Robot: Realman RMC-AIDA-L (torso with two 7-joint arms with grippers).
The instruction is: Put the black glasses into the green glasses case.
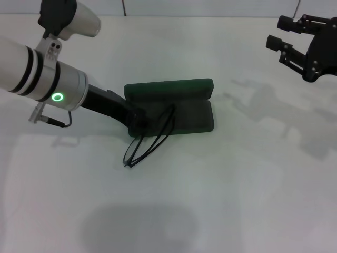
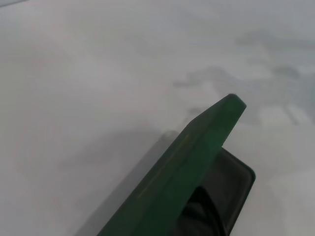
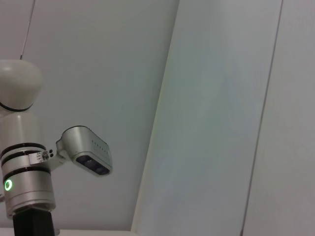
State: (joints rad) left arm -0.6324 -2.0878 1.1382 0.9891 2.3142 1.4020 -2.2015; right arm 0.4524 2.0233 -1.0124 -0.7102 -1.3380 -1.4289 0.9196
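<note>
The head view showed the whole desk (image 1: 237, 200). The green case (image 1: 174, 105) lay open in the middle, and the glasses (image 1: 150, 137) leaned on its front edge, half in and half out. The left gripper (image 1: 138, 120) was opening by the glasses at the case's left end. The left wrist view showed the lid and part of the case's dark inside. The right gripper (image 1: 287, 39) hung far off with its fingers spread, holding nothing

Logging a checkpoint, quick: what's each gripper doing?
Left gripper: opening by the black glasses, at the green glasses case.
Right gripper: open, holding nothing.
</note>
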